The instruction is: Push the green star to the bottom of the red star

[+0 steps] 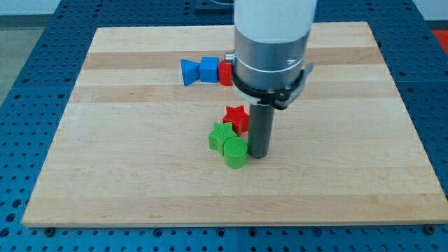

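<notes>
Green star (220, 136) below red star (236, 117), my tip (257, 155) beside green cylinder (236, 152)

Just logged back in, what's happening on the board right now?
My tip is down on the wooden board, right beside the green cylinder on its right. The green star sits just left of that, diagonally below the red star and about touching it. At the view's top, a blue triangle-like block, a blue cube and a red block sit in a row.
</notes>
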Controlling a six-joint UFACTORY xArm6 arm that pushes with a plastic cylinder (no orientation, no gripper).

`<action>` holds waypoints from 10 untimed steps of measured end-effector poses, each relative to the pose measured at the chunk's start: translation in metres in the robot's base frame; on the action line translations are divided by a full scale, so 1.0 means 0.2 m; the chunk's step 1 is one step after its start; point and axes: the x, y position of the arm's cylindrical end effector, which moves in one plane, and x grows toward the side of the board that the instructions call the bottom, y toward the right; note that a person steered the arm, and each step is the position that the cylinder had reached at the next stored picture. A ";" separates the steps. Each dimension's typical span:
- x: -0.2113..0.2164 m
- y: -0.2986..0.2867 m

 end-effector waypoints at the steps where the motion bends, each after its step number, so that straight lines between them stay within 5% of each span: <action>1: -0.02 -0.09; 2: -0.08 -0.12; 3: -0.42 -0.12; 5: -0.51 -0.12; 7: -0.32 0.13; 10: 0.09 0.07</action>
